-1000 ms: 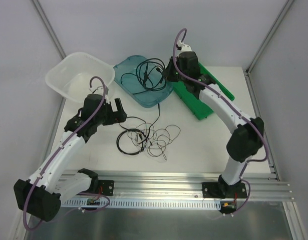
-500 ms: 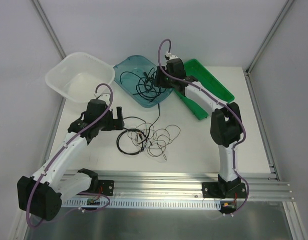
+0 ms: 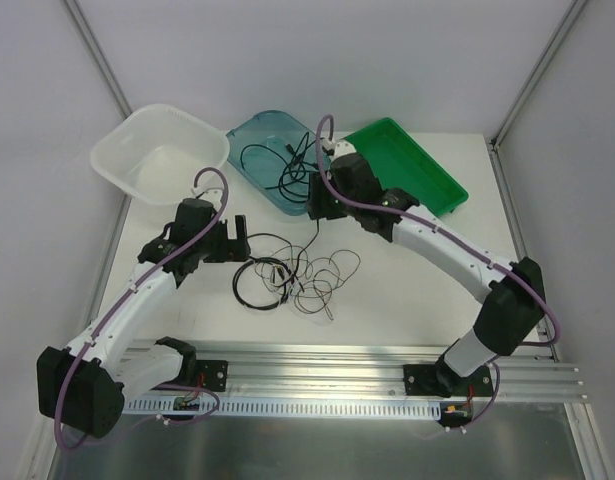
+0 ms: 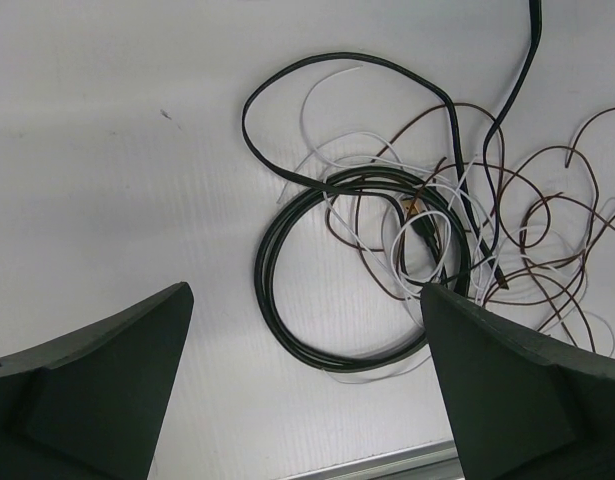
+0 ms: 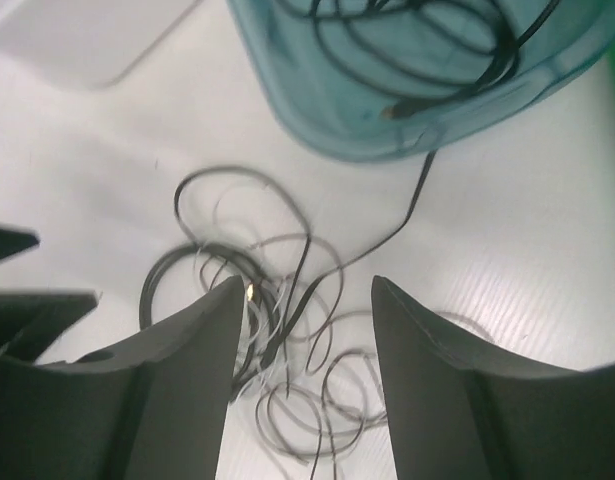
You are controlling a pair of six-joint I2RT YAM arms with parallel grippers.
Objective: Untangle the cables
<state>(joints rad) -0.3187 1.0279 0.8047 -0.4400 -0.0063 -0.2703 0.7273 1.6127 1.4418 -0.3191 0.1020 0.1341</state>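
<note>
Currently you see left gripper (image 3: pixel 240 236) jaws spread wide, nothing between. Tangled cables (image 4: pixel 417 210) lie on table (image 4: pixel 117 180) straight ahead of it: black coil (image 4: pixel 261 268) nearest, brown and white loops beyond. Right gripper (image 5: pixel 307 285) jaws parted, empty, hovering over same tangle. Teal tray (image 5: pixel 317 110) sits just ahead of right gripper, black cable (image 5: pixel 447 92) heaped inside; one black strand (image 5: pixel 411 208) runs from tray rim down into tangle.

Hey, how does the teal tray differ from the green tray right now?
The teal tray is see-through with rounded corners; the green tray is opaque and sharper-cornered. The teal tray holds a black cable with one strand running from its rim onto the table; the green tray shows nothing inside. Both are shallow, at the table's far side.
</note>
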